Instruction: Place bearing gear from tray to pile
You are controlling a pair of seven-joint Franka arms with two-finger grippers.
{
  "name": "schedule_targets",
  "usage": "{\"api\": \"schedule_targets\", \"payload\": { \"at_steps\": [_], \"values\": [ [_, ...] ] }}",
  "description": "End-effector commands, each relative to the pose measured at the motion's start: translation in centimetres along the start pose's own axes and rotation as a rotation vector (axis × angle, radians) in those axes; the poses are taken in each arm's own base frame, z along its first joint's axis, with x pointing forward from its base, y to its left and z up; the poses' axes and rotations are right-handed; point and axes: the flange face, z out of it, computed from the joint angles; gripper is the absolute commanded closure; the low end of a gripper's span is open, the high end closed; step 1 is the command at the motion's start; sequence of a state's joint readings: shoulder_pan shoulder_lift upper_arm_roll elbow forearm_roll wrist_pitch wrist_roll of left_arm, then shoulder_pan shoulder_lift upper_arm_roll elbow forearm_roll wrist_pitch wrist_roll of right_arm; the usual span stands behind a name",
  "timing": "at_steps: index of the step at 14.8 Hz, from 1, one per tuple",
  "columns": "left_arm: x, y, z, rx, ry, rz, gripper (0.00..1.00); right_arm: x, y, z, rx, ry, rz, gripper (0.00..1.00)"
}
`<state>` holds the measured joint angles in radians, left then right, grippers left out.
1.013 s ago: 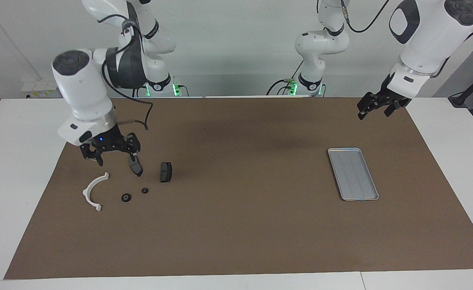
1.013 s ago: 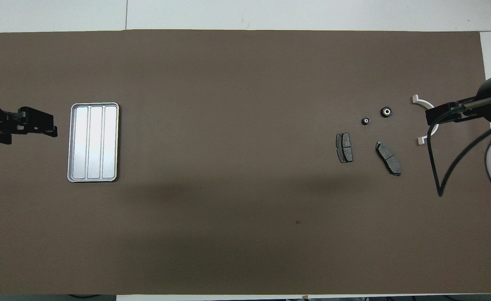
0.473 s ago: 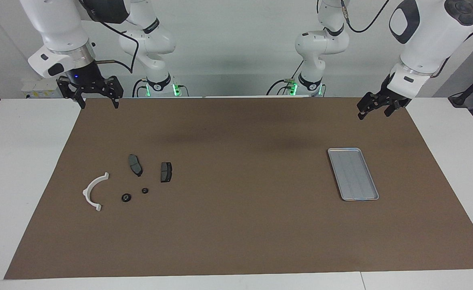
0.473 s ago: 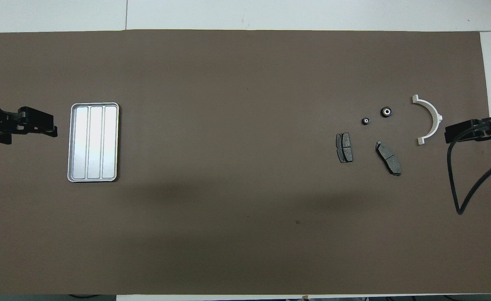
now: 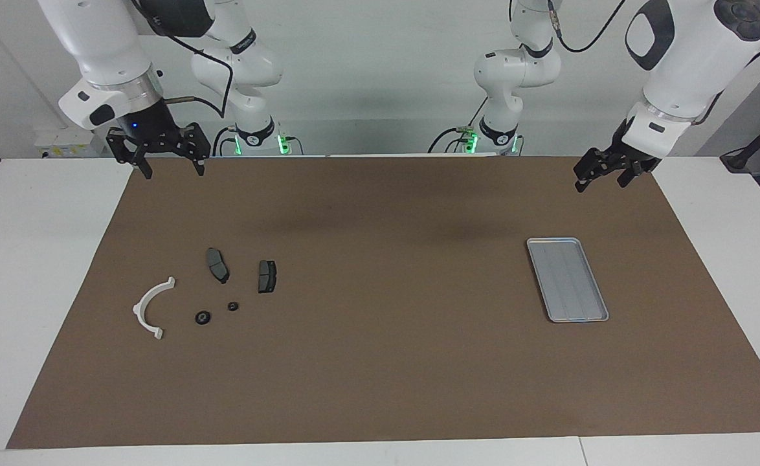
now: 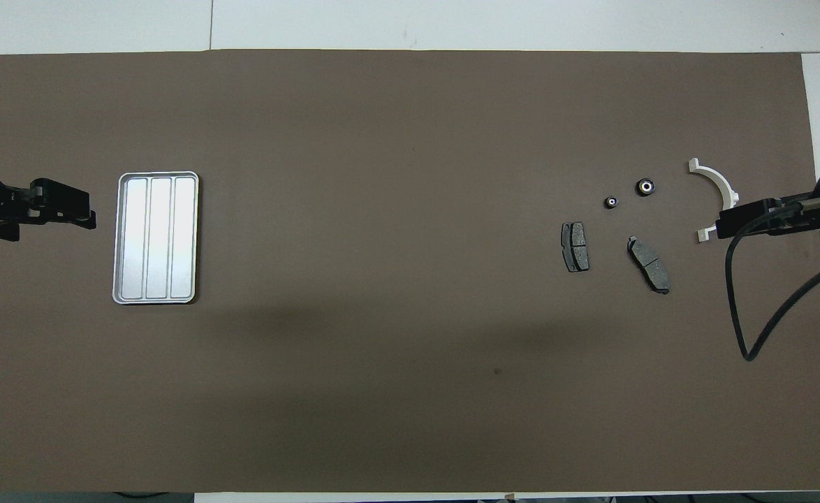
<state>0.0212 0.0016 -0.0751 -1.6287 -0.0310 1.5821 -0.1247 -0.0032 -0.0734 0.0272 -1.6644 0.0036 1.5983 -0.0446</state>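
Observation:
Two small black bearing gears (image 5: 202, 317) (image 5: 232, 306) lie on the brown mat in the pile, beside the white half-ring (image 5: 137, 309) and two dark brake-pad plates (image 5: 217, 265) (image 5: 267, 276). The overhead view shows the gears (image 6: 645, 186) (image 6: 611, 202) with pale centres. The silver tray (image 5: 566, 279) (image 6: 156, 237) lies toward the left arm's end with nothing in it. My right gripper (image 5: 171, 167) hangs open and holds nothing, high over the half-ring's end of the mat. From overhead, the right gripper (image 6: 721, 227) covers part of the half-ring (image 6: 717, 179). My left gripper (image 5: 603, 178) (image 6: 89, 213) waits open beside the tray.
The brown mat (image 5: 380, 362) covers most of the white table. A black cable (image 6: 752, 335) loops down from the right arm over the mat near the pile. The two brake-pad plates (image 6: 575, 246) (image 6: 649, 264) lie nearer the robots than the gears.
My right gripper has risen from over the pile to high over the half-ring's end of the mat, then drifted slightly toward the table's middle. The left arm has not moved.

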Motion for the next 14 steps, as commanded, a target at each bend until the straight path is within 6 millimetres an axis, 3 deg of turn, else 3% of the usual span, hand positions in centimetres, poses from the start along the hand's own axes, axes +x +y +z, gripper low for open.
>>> {"api": "schedule_targets", "payload": {
  "at_steps": [1, 14],
  "values": [
    [-0.32, -0.06, -0.33, 0.005, 0.01, 0.007, 0.0, -0.47, -0.21, -0.06, 0.02, 0.013, 0.022, 0.0],
    [-0.3, -0.06, -0.35, 0.004, 0.012, 0.007, 0.0, -0.62, -0.01, -0.06, 0.016, 0.005, 0.097, 0.0]
  ]
}}
